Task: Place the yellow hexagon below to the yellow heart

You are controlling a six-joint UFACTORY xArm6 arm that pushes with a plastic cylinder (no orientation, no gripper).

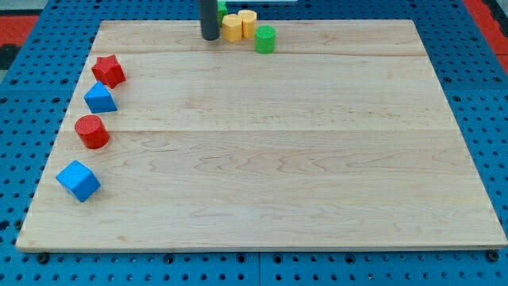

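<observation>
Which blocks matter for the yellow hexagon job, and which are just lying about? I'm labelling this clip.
Job: two yellow blocks touching at the view's top (which is hexagon, which heart, I cannot tell); my tip just left of them.

Lying about: green cylinder, red star, blue triangle, red cylinder, blue cube.

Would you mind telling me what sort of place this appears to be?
Probably a robotics lab bench: a wooden board lies on blue perforated matting, coloured blocks such as a red cylinder sit on it, and my tip rests there.
</observation>
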